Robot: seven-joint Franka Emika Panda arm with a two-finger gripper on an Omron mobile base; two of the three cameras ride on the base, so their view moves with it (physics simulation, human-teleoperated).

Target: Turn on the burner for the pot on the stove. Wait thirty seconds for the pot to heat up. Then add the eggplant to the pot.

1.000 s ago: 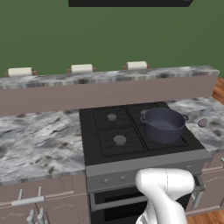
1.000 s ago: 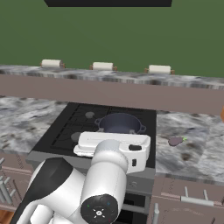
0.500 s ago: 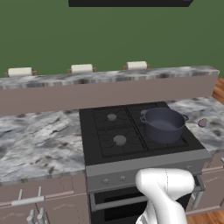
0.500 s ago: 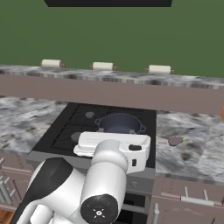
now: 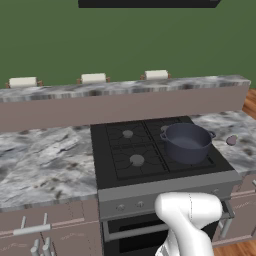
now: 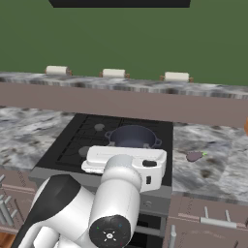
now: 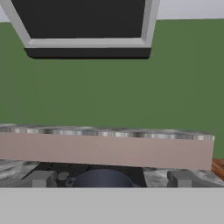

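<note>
The pot is round, deep and dark blue-grey with two small side handles; it sits on the front right burner of the black stove. The small dull purple eggplant lies on the marbled counter right of the stove. The gripper hangs level before the stove, jaws spread wide, holding nothing

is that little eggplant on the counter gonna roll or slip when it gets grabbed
The eggplant looks small and rounded, so a nudge would probably roll it across the flat counter. Its curved sides may slip between closing fingers. It seems light, being far smaller than the pot.
</note>
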